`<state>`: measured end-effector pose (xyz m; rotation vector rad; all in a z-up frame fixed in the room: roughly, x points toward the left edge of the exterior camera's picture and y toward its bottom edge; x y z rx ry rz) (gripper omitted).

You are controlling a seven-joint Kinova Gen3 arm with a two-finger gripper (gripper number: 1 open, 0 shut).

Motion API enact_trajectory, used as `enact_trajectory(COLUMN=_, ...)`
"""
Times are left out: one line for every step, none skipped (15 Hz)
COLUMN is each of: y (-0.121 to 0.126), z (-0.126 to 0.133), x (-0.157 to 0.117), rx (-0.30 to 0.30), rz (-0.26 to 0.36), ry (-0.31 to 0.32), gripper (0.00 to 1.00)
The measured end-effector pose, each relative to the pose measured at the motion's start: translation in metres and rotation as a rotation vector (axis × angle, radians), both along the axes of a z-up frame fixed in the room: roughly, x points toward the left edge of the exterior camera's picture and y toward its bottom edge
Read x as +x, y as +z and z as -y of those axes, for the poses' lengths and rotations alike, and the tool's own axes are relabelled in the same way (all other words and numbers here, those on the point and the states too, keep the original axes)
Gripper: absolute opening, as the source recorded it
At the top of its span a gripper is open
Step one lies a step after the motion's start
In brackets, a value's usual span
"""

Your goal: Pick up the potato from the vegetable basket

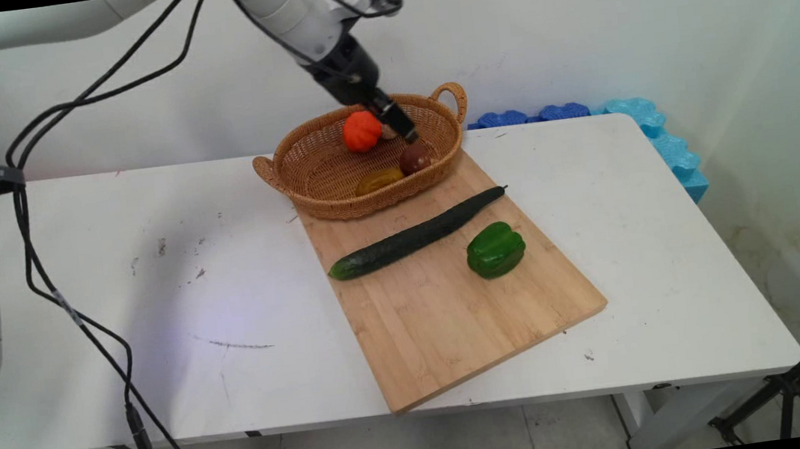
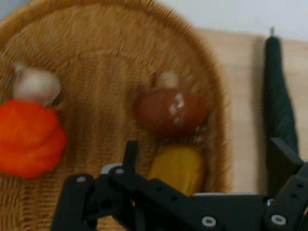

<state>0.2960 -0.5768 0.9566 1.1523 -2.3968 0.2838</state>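
Inside the wicker basket [image 1: 334, 175], the gripper [image 1: 406, 132] hangs with its tip just above a brown mushroom-like item [image 1: 414, 157]; its two fingers [image 2: 130, 156] stand apart in the hand view, holding nothing. Just beside the brown piece lies a yellowish pepper [image 1: 379, 179], and on the gripper's other side sit an orange pumpkin-shaped item [image 1: 361, 131] and a pale garlic bulb [image 2: 36, 85]. The basket rests on the far end of a wooden cutting board [image 1: 449, 324], which also carries a cucumber [image 1: 416, 235] and a green bell pepper [image 1: 495, 249], on the white table [image 1: 155, 320].
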Motion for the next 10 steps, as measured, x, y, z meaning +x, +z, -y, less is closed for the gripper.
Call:
enact_trajectory(y=-0.006, z=0.003, x=0.010, rx=0.014, rz=0.008, ry=0.005, gripper=1.00)
enact_trajectory(y=-0.012, z=0.005, x=0.018, rx=0.028, rz=0.012, ry=0.009, gripper=1.00)
enact_trajectory(y=-0.020, z=0.006, x=0.026, rx=0.050, rz=0.014, ry=0.017, gripper=1.00)
enact_trajectory(y=-0.027, z=0.007, x=0.030, rx=0.067, rz=0.014, ry=0.021, gripper=1.00)
enact_trajectory(y=-0.035, z=0.009, x=0.034, rx=0.084, rz=0.011, ry=0.024, gripper=1.00)
enact_trajectory(y=-0.041, z=0.011, x=0.036, rx=0.099, rz=0.008, ry=0.026, gripper=1.00)
enact_trajectory(y=-0.045, z=0.012, x=0.038, rx=0.107, rz=0.005, ry=0.027, gripper=1.00)
enact_trajectory(y=-0.051, z=0.015, x=0.039, rx=0.119, rz=0.000, ry=0.028, gripper=1.00)
enact_trajectory(y=-0.056, z=0.018, x=0.041, rx=0.130, rz=-0.004, ry=0.029, gripper=1.00)
enact_trajectory(y=-0.061, z=0.020, x=0.042, rx=0.141, rz=-0.008, ry=0.029, gripper=1.00)
